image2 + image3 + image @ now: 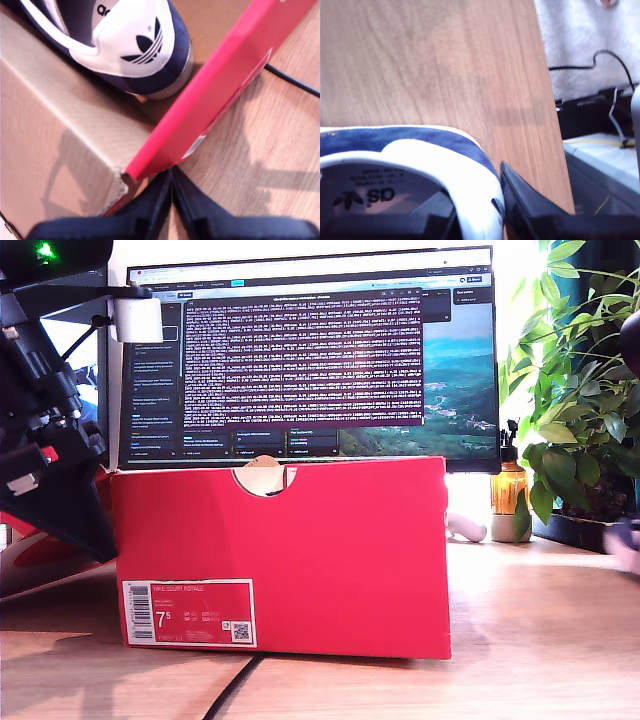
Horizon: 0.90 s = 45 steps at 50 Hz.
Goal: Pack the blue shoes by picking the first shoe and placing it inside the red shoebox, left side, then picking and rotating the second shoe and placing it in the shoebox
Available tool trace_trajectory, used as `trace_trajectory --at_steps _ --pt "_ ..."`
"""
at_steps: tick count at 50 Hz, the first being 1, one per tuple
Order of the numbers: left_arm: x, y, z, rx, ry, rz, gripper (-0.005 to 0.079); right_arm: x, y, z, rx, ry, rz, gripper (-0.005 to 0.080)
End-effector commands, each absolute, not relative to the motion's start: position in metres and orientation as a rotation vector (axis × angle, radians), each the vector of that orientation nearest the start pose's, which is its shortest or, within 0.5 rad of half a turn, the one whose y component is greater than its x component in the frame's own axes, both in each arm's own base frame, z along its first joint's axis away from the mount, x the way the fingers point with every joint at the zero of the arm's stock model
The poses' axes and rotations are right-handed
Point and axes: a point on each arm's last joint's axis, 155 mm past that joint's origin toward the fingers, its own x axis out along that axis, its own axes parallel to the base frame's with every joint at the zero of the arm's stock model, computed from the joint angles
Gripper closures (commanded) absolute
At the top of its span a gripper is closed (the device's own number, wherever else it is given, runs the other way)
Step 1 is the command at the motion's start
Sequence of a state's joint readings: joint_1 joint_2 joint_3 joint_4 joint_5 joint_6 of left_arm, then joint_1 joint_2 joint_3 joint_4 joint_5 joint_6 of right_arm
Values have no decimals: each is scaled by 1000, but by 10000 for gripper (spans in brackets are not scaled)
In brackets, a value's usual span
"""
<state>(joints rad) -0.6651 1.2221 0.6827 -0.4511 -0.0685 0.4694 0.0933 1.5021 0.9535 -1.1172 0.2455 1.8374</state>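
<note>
One shoe [130, 45] already lay inside the box [220, 85], its white heel tab close to the brown inner corner, near the red wall that carries the label. The second shoe [420, 150] was outside the box, over bare table [420, 60], with its heel collar at our second gripper [480, 200]. That gripper looked closed onto the collar, one finger [520, 205] outside the heel and the other seemingly inside the shoe. We could not see how deep the pinch went.

Our first gripper [171, 185] hung over the box corner with its jaws pressed together and nothing between them.

In the exterior view the box [330, 550] filled the centre, label at its lower left, and neither shoe could be made out. A dark arm [50, 440] stood at that view's left edge, and a bluish blur [625, 540] at the right edge was too smeared to name.

We judged the first placement done and the rotate-and-place step in hand. The risks we saw:

- A grip on the heel alone leaves the long toe end hanging, so the shoe could swing or slip during rotation.
- The toe could catch the box wall on the way in and push the box.
- Landing on the first shoe could leave the pair stacked.
- The idle gripper at the corner could block the path.
</note>
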Motion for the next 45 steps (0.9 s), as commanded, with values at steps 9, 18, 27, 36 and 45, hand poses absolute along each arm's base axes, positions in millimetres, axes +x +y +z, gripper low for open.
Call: trace_trajectory --at_steps 9,18,27,36,45 --pt "252 -184 67 770 805 -772 761 220 -37 73 931 1003 -1420 763" --pt "252 -184 67 770 806 -772 761 235 -55 124 728 998 -1274 763" --pt "252 -184 67 770 805 -772 761 265 -58 176 439 1050 -952 763" --pt "252 -184 67 770 806 -772 761 289 -51 220 173 1073 -668 763" --pt "252 -184 67 769 806 -772 761 316 -22 262 51 1029 -348 763"
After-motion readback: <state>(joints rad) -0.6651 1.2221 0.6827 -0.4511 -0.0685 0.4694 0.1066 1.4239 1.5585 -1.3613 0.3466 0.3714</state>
